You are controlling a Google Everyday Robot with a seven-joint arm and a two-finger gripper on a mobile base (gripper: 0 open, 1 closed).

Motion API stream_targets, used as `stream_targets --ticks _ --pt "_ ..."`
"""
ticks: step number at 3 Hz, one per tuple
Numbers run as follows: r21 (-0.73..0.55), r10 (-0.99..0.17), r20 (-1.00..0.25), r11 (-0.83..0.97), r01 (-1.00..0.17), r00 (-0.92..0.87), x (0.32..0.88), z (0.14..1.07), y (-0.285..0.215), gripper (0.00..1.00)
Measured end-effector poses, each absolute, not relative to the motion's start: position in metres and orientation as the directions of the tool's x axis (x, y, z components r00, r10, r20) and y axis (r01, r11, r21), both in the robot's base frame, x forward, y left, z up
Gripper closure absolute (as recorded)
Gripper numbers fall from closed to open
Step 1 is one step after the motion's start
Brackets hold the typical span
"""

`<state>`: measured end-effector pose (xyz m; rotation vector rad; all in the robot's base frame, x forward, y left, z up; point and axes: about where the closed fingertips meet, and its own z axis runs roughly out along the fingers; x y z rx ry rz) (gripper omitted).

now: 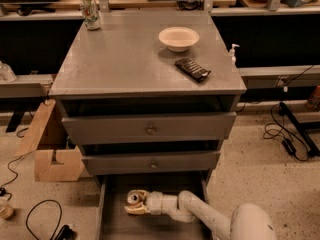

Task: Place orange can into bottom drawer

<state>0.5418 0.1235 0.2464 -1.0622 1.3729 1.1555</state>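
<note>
Orange can (133, 198) gripped by pincer (136, 204), arm stretched low inside bottom drawer (116, 223)

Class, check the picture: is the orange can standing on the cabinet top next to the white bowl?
No: the orange can is down in the open bottom drawer, at the gripper, far below the white bowl.

Orange can (133, 198): slim, orange-brown with pale patterning, silver top facing up toward camera, roughly upright. Clamped at the sides by pincer (136, 204), low inside bottom drawer (125, 228), left of centre, near the back. Bottom drawer: grey, long shallow tray with side rails, pulled open. Cannot tell whether can base touches drawer floor.
</note>
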Motion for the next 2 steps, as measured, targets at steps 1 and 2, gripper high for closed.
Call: stream_targets --ticks 1,2 --pt "0.059 -0.036 -0.997 0.172 -0.983 -0.066 0.538 0.232 0.116 1.00" --pt "0.021 -0.068 -0.997 0.172 -0.985 -0.033 0.522 0.216 0.112 1.00"
